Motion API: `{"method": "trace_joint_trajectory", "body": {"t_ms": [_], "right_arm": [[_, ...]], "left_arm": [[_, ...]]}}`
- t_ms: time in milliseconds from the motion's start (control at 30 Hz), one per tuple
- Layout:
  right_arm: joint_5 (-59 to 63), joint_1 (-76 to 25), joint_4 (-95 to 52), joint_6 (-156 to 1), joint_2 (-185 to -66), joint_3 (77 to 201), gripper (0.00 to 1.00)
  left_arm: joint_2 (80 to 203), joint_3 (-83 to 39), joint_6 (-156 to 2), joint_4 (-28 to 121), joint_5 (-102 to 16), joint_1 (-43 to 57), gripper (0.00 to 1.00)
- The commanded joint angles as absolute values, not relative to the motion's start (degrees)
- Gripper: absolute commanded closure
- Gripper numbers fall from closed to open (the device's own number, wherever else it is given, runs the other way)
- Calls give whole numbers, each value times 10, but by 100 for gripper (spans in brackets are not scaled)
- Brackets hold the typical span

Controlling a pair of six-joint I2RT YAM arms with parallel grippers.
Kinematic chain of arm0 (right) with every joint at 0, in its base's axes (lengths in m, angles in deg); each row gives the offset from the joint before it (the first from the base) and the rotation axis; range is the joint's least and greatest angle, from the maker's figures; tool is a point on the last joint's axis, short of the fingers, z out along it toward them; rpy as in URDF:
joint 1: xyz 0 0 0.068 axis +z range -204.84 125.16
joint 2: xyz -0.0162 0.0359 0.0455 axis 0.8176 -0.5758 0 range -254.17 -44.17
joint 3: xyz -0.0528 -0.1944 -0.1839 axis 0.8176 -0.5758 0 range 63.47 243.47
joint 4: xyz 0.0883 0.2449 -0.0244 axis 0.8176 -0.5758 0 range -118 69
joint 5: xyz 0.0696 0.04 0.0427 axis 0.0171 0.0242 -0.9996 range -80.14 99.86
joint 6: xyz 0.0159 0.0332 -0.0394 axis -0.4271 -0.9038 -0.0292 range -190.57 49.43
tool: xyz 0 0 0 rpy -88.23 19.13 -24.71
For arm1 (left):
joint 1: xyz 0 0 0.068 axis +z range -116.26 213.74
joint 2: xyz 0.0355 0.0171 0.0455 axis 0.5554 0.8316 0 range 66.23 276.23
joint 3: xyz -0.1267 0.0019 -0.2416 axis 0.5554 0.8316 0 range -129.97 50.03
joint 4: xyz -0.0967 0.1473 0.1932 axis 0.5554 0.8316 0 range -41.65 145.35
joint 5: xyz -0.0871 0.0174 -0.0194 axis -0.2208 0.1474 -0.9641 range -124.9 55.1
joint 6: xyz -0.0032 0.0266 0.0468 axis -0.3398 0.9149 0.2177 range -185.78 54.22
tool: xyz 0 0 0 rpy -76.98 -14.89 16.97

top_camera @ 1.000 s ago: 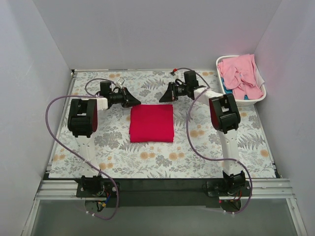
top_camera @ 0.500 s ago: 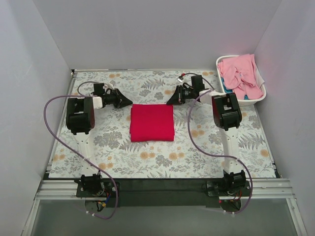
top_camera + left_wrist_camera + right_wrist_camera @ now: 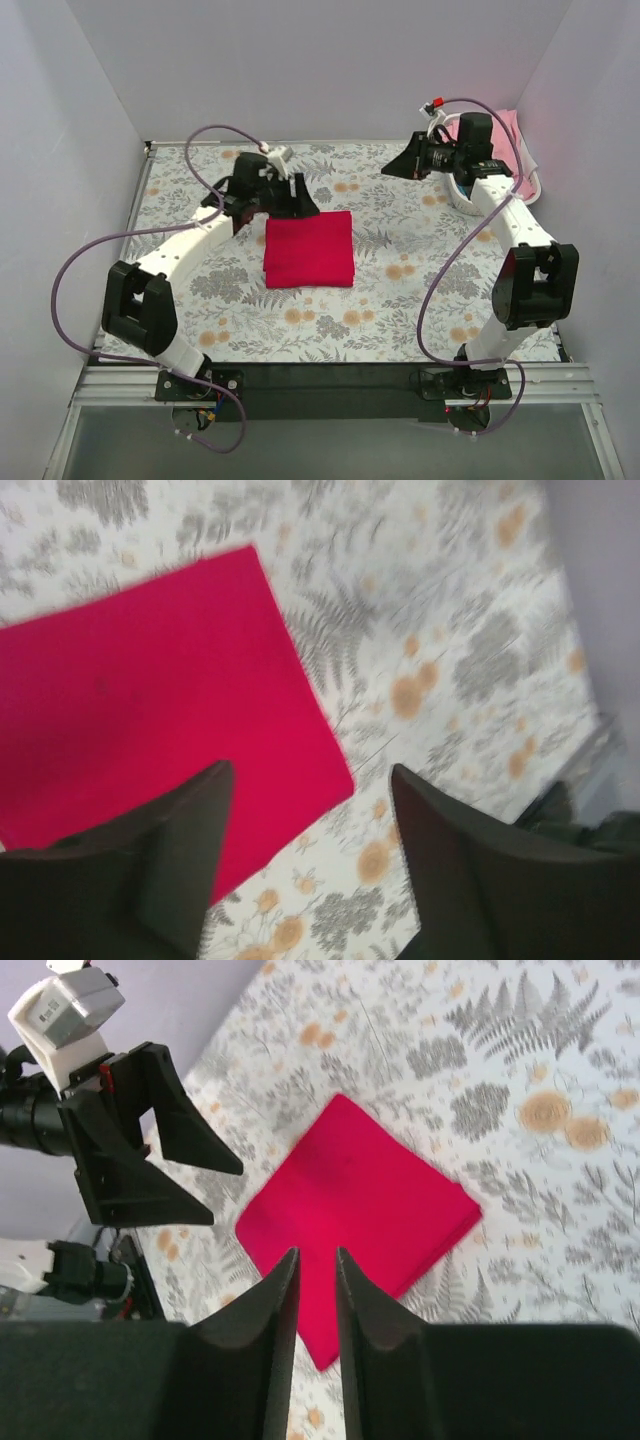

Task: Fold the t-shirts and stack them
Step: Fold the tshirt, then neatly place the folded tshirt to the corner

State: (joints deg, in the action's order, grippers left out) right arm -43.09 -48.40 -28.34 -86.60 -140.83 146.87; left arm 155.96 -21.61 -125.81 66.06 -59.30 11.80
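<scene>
Overhead and wrist views, items listed from largest to smallest.

(a) Table, covered with a floral cloth and carrying everything below.

(b) White laundry basket at the far right corner, mostly hidden behind my right arm. The pale pink t-shirts lie in it in a loose heap, unfolded.

(c) Red t-shirt, near the middle of the table and well apart from the basket. It is folded into a flat, nearly square packet with clean edges, and nothing is stacked on it.

(d) My left gripper hangs over the far left corner of the red packet. Its jaws stand wide apart with nothing between them, and its fingers are clear of the cloth.

(e) My right gripper is raised between the red packet and the basket, nearer the basket. Its jaws are parted only a crack and hold nothing.

Handling note, as a judgement: these tees should be light, limp and not fragile. They will sag and bunch wherever they are unsupported, and the layers may slide over one another. I would pinch a pink tee at a topmost ridge of the heap to lift it free. Once it is spread on the table, I would hold it at two points along one edge, such as the shoulders or hem corners, so it hangs flat. The folded red packet is best left undisturbed as the base of the stack.
</scene>
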Motion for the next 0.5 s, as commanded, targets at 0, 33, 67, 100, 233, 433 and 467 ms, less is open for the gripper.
{"method": "trace_joint_trajectory", "body": {"t_ms": [0, 33, 67, 100, 233, 433, 467], "right_arm": [[-388, -488, -420, -769, -1378, 1416, 71], [-381, -489, -436, -760, -1366, 1399, 66], [-375, -488, -443, -750, -1357, 1392, 61], [-365, -489, -448, -743, -1342, 1385, 49], [-342, -490, -457, -729, -1321, 1360, 38], [-333, -490, -468, -716, -1314, 1351, 34], [-334, -490, -469, -713, -1316, 1350, 33]], "left_arm": [[1556, -173, -1259, 746, -421, 37, 30], [1553, -170, -1274, 745, -389, 18, 20], [1554, -168, -1290, 745, -346, -3, 18], [1557, -167, -1316, 746, -305, -40, 17], [1594, -176, -1373, 760, -192, -93, 14], [1684, -215, -1409, 790, -96, -99, 13], [1704, -219, -1410, 794, -93, -95, 13]]}}
